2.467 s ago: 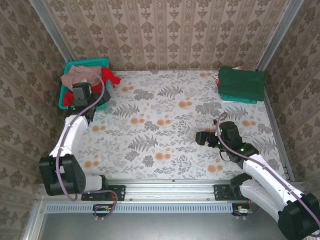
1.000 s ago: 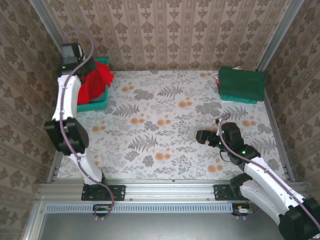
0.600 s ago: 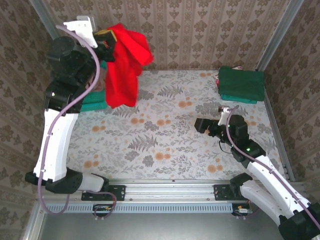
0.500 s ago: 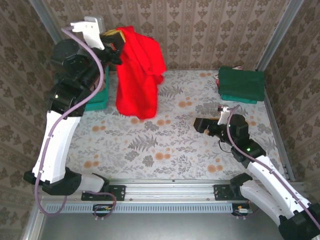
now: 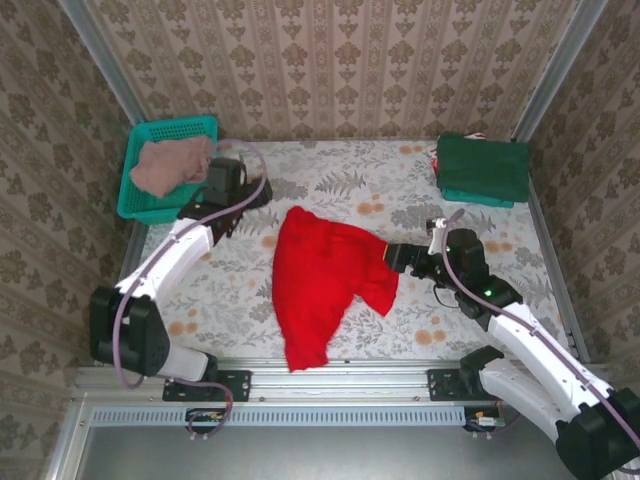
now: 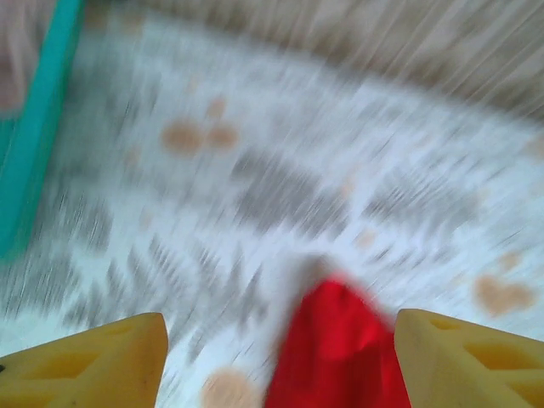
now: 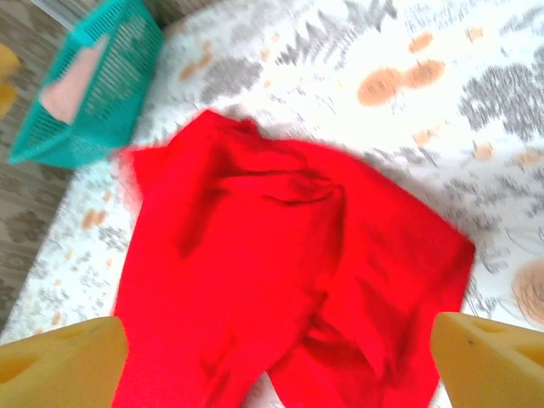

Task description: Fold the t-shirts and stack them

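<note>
A bright red t-shirt [image 5: 322, 282] lies spread and rumpled on the middle of the table, its length running toward the near edge. My left gripper [image 5: 245, 192] hovers beside the basket, open and holding nothing. In the blurred left wrist view its yellow fingers [image 6: 93, 361] stand wide apart, with the red t-shirt's tip [image 6: 340, 340] on the table ahead. My right gripper [image 5: 393, 258] is at the red t-shirt's right edge, open above the cloth [image 7: 280, 255]. A dusty pink t-shirt [image 5: 165, 165] sits in the basket. Dark green folded t-shirts [image 5: 482, 168] are stacked at the back right.
A teal mesh basket [image 5: 172, 127] stands at the back left corner, also seen from the right wrist as the basket [image 7: 106, 81]. Patterned walls close in the table on three sides. Bare floral tabletop [image 5: 330, 185] lies between the red t-shirt and the back wall.
My left arm swung the red t-shirt out of the basket and across the table, then let go. The shirt now lies flat. The left gripper opened and now hovers beside the basket.
</note>
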Controlling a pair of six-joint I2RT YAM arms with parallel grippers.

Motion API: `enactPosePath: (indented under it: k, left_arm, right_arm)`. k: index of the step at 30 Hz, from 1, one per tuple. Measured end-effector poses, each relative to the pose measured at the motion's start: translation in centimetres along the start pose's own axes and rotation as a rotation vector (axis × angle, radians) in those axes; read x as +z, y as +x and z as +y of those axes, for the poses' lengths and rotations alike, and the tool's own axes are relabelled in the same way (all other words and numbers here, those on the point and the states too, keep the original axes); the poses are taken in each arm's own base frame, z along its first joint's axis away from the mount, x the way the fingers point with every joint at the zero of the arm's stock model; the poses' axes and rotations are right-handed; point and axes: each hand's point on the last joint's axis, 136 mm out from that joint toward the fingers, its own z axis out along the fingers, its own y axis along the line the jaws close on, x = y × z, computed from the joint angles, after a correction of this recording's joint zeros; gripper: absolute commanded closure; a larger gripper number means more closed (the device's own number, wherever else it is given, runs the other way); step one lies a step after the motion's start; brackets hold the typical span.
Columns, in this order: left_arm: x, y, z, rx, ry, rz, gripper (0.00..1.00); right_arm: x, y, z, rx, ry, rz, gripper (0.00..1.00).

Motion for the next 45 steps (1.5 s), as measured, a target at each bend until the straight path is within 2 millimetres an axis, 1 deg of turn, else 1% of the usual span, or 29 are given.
enactPosePath:
  k: [1,2,3,4,5,6,7,9,10,11,12,14,15,17,18,20,21,24,29,30,32,33,35,38,39,40,42,44,45]
  left_arm:
    - [0.5,1.9,0.9,0.003,-0.028,0.049,0.26]
    - [0.4,3.2,1.5,0.010,-0.046,0.083,0.25]
    - [0.0,4.1,1.6,0.022,-0.056,0.100,0.25]
    - [-0.8,4.4,1.4,0.043,-0.058,0.099,0.25]
    - [-1.8,4.5,0.6,0.068,-0.043,0.088,0.25]
    - [-3.1,4.5,-0.9,0.103,-0.011,0.066,0.26]
    - [-4.8,4.8,-3.1,0.148,0.046,0.038,0.26]
    - [-7.7,6.5,-7.0,0.225,0.175,0.015,0.26]
    - [-9.3,8.4,-9.0,0.275,0.255,0.013,0.25]
    - [-10.3,10.3,-10.1,0.313,0.308,0.026,0.25]
    - [-11.0,12.9,-11.0,0.362,0.355,0.053,0.25]
    - [-11.3,17.7,-11.4,0.449,0.395,0.125,0.27]
    - [-10.8,20.5,-11.0,0.501,0.394,0.179,0.30]
    - [-9.7,24.4,-9.9,0.574,0.361,0.273,0.39]
    - [-9.2,26.0,-9.5,0.607,0.343,0.313,0.45]
    - [-8.3,28.0,-9.3,0.657,0.325,0.365,0.51]
    - [-7.8,29.1,-9.4,0.683,0.320,0.391,0.52]
    - [-7.1,31.2,-10.1,0.732,0.320,0.441,0.43]
    - [-6.4,33.1,-11.3,0.758,0.343,0.477,0.41]
    - [-6.3,33.5,-11.4,0.761,0.347,0.480,0.44]
    - [-5.9,33.6,-11.6,0.763,0.337,0.473,0.57]
    - [-5.7,33.4,-11.9,0.757,0.333,0.465,0.66]
    - [-5.1,33.2,-12.2,0.753,0.316,0.446,0.80]
    - [-4.9,32.8,-12.1,0.753,0.295,0.424,0.97]
    - [-4.9,32.4,-12.0,0.745,0.287,0.416,1.00]
    - [-5.0,31.9,-11.8,0.746,0.279,0.410,1.00]
    - [-5.3,30.5,-11.3,0.735,0.257,0.389,1.00]
    - [-6.0,27.6,-10.9,0.684,0.251,0.338,1.00]
    - [-6.5,25.8,-10.9,0.647,0.259,0.302,1.00]
  right_arm:
    - [0.3,0.6,-0.3,-0.001,0.016,0.024,0.20]
    - [0.5,1.2,-0.6,-0.003,0.030,0.048,0.23]
    - [0.7,1.8,-0.8,-0.007,0.045,0.071,0.28]
    - [0.9,2.3,-1.0,-0.014,0.060,0.090,0.31]
    - [1.0,2.8,-1.1,-0.018,0.070,0.107,0.36]
    - [1.1,3.1,-1.3,-0.023,0.081,0.118,0.40]
    - [1.2,3.5,-1.6,-0.022,0.096,0.127,0.41]
    - [1.3,4.0,-2.3,-0.019,0.129,0.142,0.41]
    - [1.5,4.5,-2.8,-0.017,0.152,0.157,0.41]
    - [1.5,4.9,-3.3,-0.012,0.172,0.168,0.41]
    - [1.7,5.4,-3.7,-0.006,0.191,0.184,0.41]
    - [1.8,6.8,-4.2,-0.007,0.216,0.220,0.42]
    - [1.9,7.8,-4.3,-0.007,0.227,0.242,0.43]
    - [1.9,9.3,-4.3,-0.011,0.238,0.273,0.44]
    - [2.0,10.0,-4.4,-0.013,0.243,0.287,0.45]
    - [2.1,11.5,-4.5,-0.011,0.256,0.315,0.45]
    - [2.2,12.3,-4.5,-0.014,0.266,0.334,0.44]
    - [2.6,13.8,-4.5,-0.015,0.287,0.373,0.41]
    - [3.6,15.4,-4.8,-0.036,0.323,0.406,0.43]
    - [3.7,15.7,-5.0,-0.040,0.337,0.417,0.45]
    - [3.9,15.7,-5.2,-0.045,0.361,0.414,0.50]
    - [4.0,15.6,-5.2,-0.044,0.369,0.412,0.54]
    - [4.0,15.6,-5.6,-0.050,0.391,0.409,0.64]
    - [3.8,15.5,-6.2,-0.055,0.427,0.402,0.83]
    - [3.7,15.4,-6.4,-0.062,0.439,0.399,0.90]
    - [3.6,15.2,-6.4,-0.066,0.441,0.392,0.98]
    - [3.4,14.4,-6.2,-0.073,0.441,0.361,1.00]
    - [2.9,13.0,-5.7,-0.074,0.433,0.311,1.00]
    - [2.6,12.1,-5.3,-0.075,0.424,0.282,1.00]
